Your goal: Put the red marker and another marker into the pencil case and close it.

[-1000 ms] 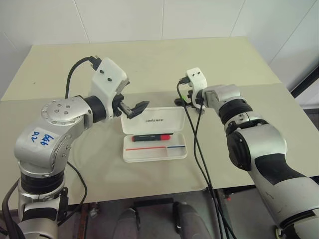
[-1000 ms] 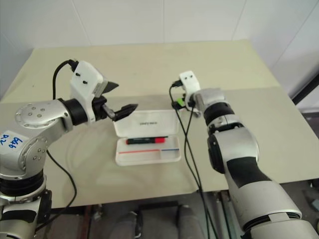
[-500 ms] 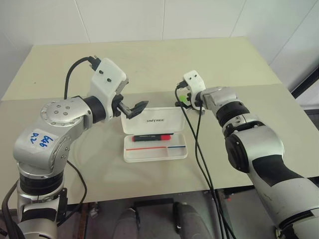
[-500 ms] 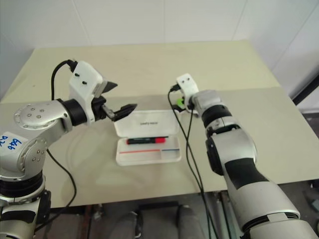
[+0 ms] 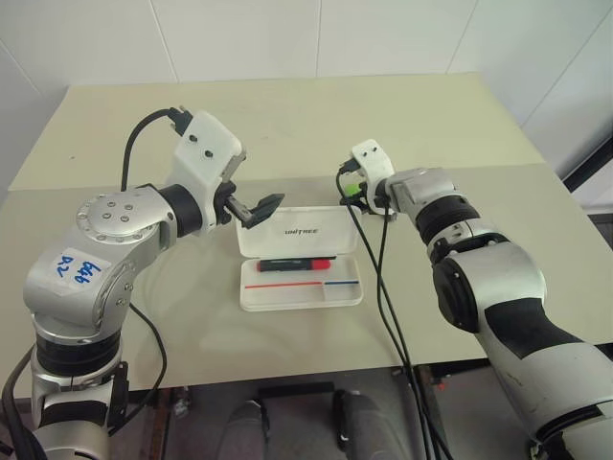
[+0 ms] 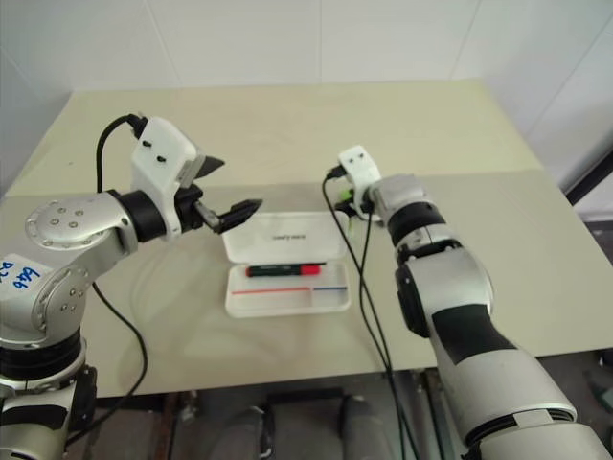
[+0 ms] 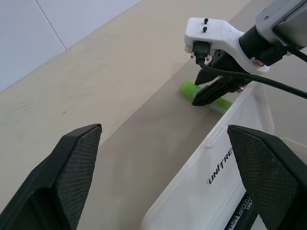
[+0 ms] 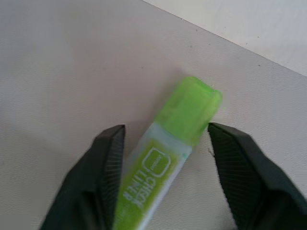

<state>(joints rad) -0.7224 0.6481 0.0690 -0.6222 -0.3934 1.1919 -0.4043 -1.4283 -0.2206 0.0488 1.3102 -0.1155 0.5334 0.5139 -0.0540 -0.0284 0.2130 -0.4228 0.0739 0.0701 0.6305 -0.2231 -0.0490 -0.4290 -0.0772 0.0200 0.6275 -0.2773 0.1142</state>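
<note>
Key relation: the green marker (image 8: 168, 163) lies flat on the table (image 5: 287, 115) between the two fingers of the right gripper (image 8: 165, 182). Its long axis runs along the gripper's pointing line, cap end leading away from the wrist. Any squeeze would therefore land across the barrel's width.

Right gripper: its fingers (image 8: 108, 167) straddle the barrel with a sliver of table showing on each side. I judge it narrowed around the marker but not yet clamped. The pictures do not settle whether the pads touch.

Nearer arm: the right one, plainly. The marker sits just beyond the case's far right corner, on the right arm's side.

Left gripper (image 5: 257, 208): released, jaws spread wide. It hangs above the table at the far left corner of the pencil case (image 5: 299, 257) and holds nothing.

Pencil case: it lies open near the table's middle, with the lid folded back on the far side and the tray on the near side.

Red marker (image 5: 295, 264): already in the tray, lying left to right along its far edge, red cap toward the right.

Route to the case: short, leftward and nearward from the marker. The raised lid edge stands between marker and tray, so I expect a lift over it is needed.

Obstacles: the right arm's black cable (image 5: 383, 278) trails past the case's right end toward the near table edge. It could snag the case. The left gripper near the lid's other corner is well apart from the marker.

Progress: one marker stowed, the second not yet lifted, lid still open.
</note>
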